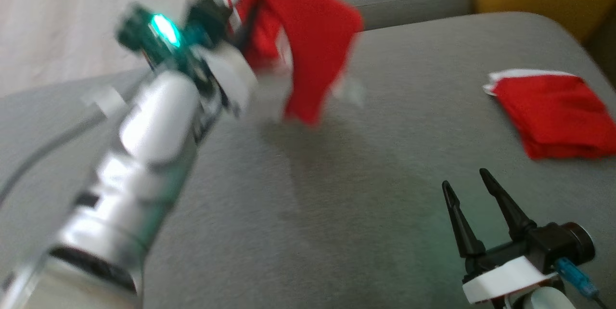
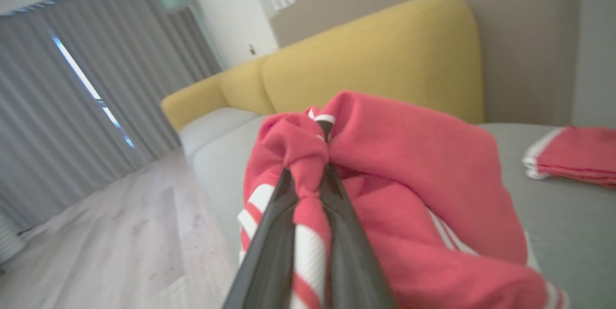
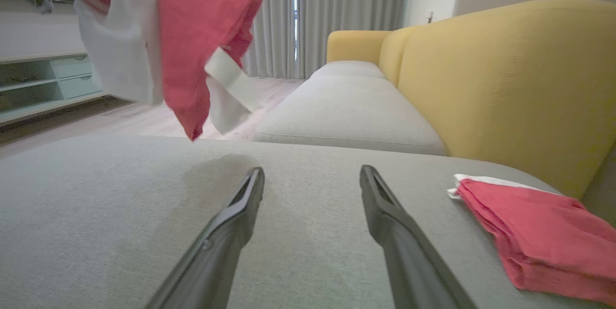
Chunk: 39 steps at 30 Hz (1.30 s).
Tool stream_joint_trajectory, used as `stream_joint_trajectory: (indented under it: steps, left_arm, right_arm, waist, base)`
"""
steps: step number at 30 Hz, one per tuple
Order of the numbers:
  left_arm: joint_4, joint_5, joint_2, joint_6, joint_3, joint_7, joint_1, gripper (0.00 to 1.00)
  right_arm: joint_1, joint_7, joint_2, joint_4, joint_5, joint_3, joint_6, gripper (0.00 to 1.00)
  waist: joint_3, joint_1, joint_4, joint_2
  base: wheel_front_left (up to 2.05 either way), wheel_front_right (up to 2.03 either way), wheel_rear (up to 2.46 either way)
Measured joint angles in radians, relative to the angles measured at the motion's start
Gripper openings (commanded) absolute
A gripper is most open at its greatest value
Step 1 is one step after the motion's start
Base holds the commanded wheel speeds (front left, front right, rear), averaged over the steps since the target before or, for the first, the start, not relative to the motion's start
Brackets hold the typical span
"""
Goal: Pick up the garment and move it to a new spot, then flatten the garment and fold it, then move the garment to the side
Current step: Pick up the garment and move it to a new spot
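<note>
Aloft, left end effector (image 2: 315, 155) clenches the garment (image 1: 313, 44) so it hangs clear of the sofa (image 1: 337, 212); right end effector (image 1: 465, 178) released, near right.

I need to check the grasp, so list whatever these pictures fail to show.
- Head view: motion blur smears the left gripper and hanging garment; grip point unreadable.
- Left wrist view: bunched cloth hides how much is pinched.
- Right wrist view: the folded garment runs off the right edge.

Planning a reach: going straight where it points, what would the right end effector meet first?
Likely just the bare grey cushion; the folded red stack sits right of that line. Depth is unclear.
</note>
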Motion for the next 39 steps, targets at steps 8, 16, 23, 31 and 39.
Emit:
stream_joint_trajectory:
  steps: [8,16,23,31,39]
  left_arm:
    - [-0.019,0.014,-0.036,0.014,-0.140,-0.007,0.269,0.00]
    - [0.027,-0.013,-0.075,0.092,-0.198,-0.121,0.388,0.40]
    - [-0.072,-0.110,-0.075,0.188,-0.226,-0.187,0.428,1.00]
    - [-0.341,-0.114,-0.063,0.338,-0.109,-0.198,0.571,1.00]
    - [-0.603,-0.048,0.022,0.416,0.072,-0.198,0.873,1.00]
  right_arm:
    - [0.009,0.000,0.018,-0.016,-0.008,0.011,0.000,1.00]
    - [-0.028,0.000,0.032,-0.017,-0.008,0.013,0.000,1.00]
    - [-0.033,0.000,0.040,0.000,-0.006,0.000,0.000,1.00]
    - [0.027,0.000,0.066,0.018,0.012,-0.077,0.000,1.00]
    - [0.067,0.000,0.105,0.021,0.012,-0.157,0.000,1.00]
  waist:
    - [0.017,0.0000,-0.146,0.0000]
    - [0.113,0.0004,-0.186,0.0000]
    - [0.104,0.0004,-0.143,0.0000]
    - [0.014,0.0000,-0.029,0.0000]
    - [-0.068,0.0000,0.092,0.0000]
  base:
    - [0.00,0.00,0.00]
    - [0.00,0.00,0.00]
    - [0.00,0.00,0.00]
    - [0.00,0.00,0.00]
    - [0.00,0.00,0.00]
